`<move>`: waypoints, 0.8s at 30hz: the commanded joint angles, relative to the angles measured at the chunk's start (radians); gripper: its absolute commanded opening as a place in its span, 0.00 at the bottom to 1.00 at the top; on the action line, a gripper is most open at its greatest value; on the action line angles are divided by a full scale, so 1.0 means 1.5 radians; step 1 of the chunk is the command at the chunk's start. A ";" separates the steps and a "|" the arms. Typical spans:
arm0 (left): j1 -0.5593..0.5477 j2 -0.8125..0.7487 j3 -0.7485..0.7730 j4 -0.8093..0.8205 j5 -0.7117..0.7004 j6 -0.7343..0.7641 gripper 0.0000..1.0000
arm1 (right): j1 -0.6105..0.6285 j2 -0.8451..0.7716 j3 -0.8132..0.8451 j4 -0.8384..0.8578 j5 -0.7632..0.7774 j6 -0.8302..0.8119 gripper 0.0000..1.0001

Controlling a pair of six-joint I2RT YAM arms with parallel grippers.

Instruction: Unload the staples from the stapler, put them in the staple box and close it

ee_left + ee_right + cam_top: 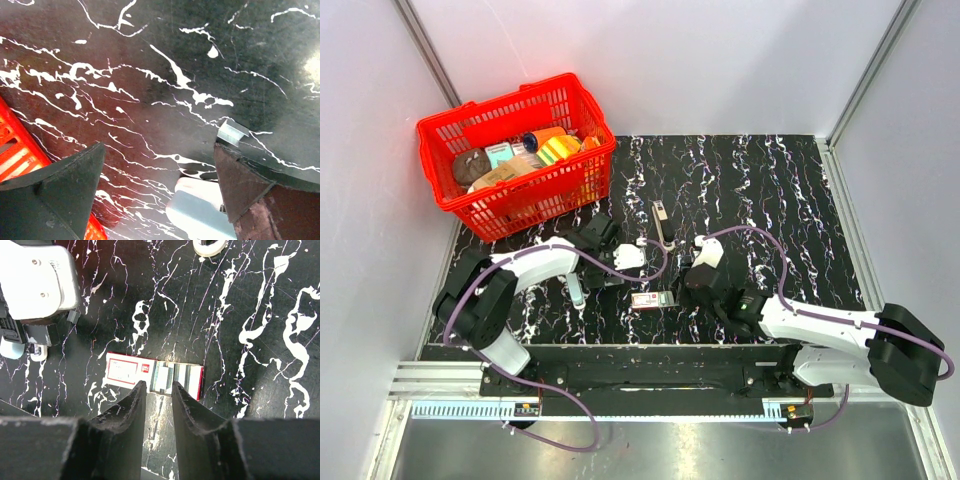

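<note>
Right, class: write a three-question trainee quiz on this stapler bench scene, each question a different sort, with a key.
1. True or false: the red plastic mesh basket stands at the far left corner of the black white-veined marbled table.
2. What lies just beyond the right gripper? A) a small red-and-white box B) a banana C) a pen
3. Fill in: the left gripper has its jaws wide ____, nothing between them.
Key: 1 true; 2 A; 3 open.

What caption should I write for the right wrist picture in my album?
Right gripper aimed at a red-and-white box on the black marbled table.
</note>
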 commanded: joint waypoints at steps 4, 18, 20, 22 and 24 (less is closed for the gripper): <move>-0.026 0.037 -0.002 0.062 -0.033 0.022 0.95 | -0.002 -0.018 -0.001 0.026 0.036 0.012 0.33; -0.040 0.056 -0.005 0.057 -0.032 0.029 0.95 | -0.002 -0.021 -0.004 0.028 0.038 0.014 0.33; -0.048 0.055 -0.004 0.051 -0.027 0.022 0.95 | -0.002 -0.023 -0.003 0.027 0.039 0.014 0.33; -0.056 0.054 0.000 0.038 -0.018 0.016 0.95 | -0.002 -0.023 -0.005 0.028 0.039 0.014 0.33; -0.064 0.052 0.004 0.025 -0.007 0.008 0.95 | -0.002 -0.022 -0.003 0.029 0.039 0.014 0.33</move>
